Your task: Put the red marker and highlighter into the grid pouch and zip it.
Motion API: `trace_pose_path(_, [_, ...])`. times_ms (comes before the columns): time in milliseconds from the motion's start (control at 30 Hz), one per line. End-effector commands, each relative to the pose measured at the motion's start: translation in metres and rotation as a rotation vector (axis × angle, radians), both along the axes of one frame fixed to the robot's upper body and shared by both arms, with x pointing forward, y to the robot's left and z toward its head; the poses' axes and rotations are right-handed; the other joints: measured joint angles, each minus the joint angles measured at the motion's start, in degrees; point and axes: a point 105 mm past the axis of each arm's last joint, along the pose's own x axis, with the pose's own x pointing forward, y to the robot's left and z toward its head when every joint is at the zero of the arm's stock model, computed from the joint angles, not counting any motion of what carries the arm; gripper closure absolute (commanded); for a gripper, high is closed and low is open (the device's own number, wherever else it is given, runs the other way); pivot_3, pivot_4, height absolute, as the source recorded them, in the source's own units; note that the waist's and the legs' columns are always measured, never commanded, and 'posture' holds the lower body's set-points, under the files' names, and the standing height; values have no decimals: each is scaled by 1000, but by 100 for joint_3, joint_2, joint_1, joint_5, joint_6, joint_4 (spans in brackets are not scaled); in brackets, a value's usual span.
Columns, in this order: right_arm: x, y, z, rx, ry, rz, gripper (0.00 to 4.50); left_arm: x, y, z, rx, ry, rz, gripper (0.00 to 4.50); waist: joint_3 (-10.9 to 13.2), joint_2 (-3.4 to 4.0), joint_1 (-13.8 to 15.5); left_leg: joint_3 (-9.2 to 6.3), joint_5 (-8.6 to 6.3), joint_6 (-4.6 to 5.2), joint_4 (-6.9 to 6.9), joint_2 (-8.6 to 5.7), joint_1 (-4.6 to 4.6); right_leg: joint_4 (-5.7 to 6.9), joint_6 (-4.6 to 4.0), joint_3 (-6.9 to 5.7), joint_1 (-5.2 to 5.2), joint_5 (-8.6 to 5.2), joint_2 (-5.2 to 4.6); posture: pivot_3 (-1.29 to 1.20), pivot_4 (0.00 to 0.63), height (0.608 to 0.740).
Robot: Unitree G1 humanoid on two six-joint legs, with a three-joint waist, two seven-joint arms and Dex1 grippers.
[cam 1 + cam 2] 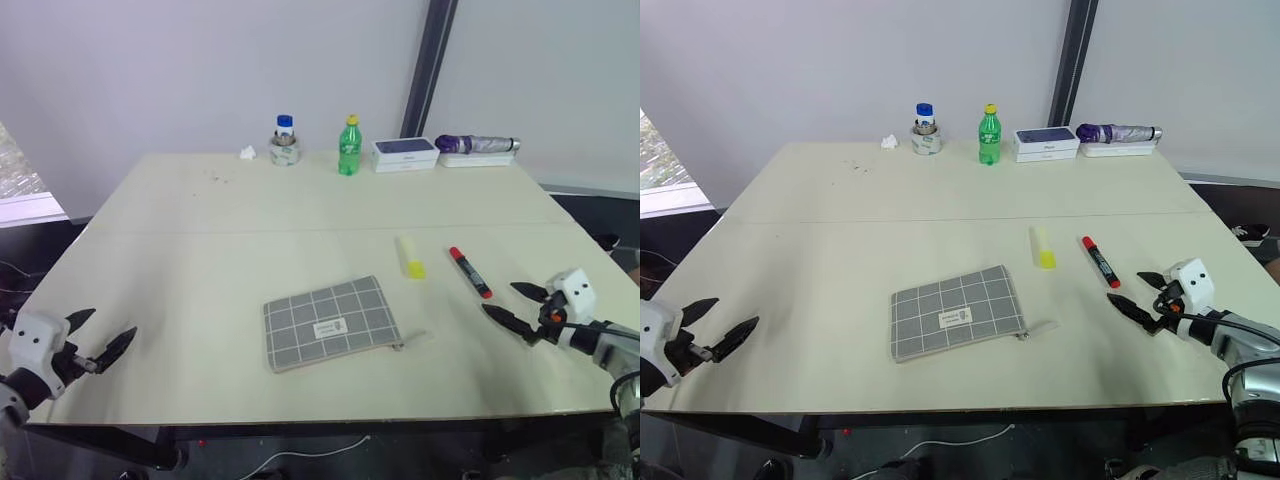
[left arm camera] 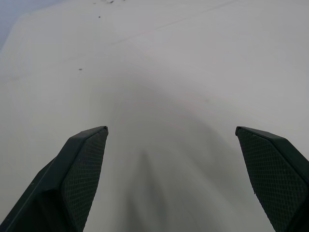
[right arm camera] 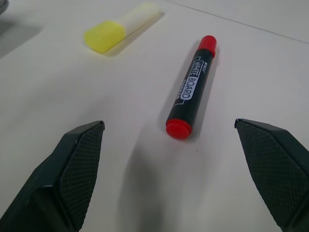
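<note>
Both pincers gape empty, right pincer (image 1: pixel 522 308) near red marker (image 1: pixel 469 271).

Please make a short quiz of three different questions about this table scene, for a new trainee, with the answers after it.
1. True or false: the red marker already lies inside the grid pouch.
2. Which lies nearer to the right gripper: the red marker or the highlighter?
3. Fill in: the jaws of the left gripper are ____.

Key:
1. False. It lies on the bare table, apart from the pouch.
2. The red marker.
3. Open, with nothing between them.
</note>
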Motion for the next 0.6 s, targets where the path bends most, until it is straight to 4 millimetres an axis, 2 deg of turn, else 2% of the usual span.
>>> trace_pose_path(33, [0, -13, 22, -15, -69, -22, 0, -2, 0, 15, 28, -57, -13, 31, 0, 0, -2, 0, 0, 0, 0, 0, 0, 0, 0, 1, 0, 0, 0, 0, 150, 740])
trace_pose_path(167, [-2, -15, 20, -6, -70, -35, 0, 0, -3, 12, 58, -67, -1, 31, 0, 0, -1, 1, 0, 1, -1, 0, 1, -1, 0, 2, 0, 0, 0, 0, 150, 740])
trace_pose_path(367, [-3, -17, 23, 2, -79, -41, 0, 2, -15, 10, 48, -65, -77, 31, 0, 0, 4, 4, -1, 1, -1, 0, 2, 0, 0, 3, 0, 0, 0, 0, 150, 740])
trace_pose_path(600, [0, -7, 29, 9, -101, -19, 0, 1, -25, 8, 47, -74, -132, 31, 0, 0, -2, 4, -1, 1, -1, 1, 2, 0, 0, 4, 0, 0, 0, 0, 150, 740])
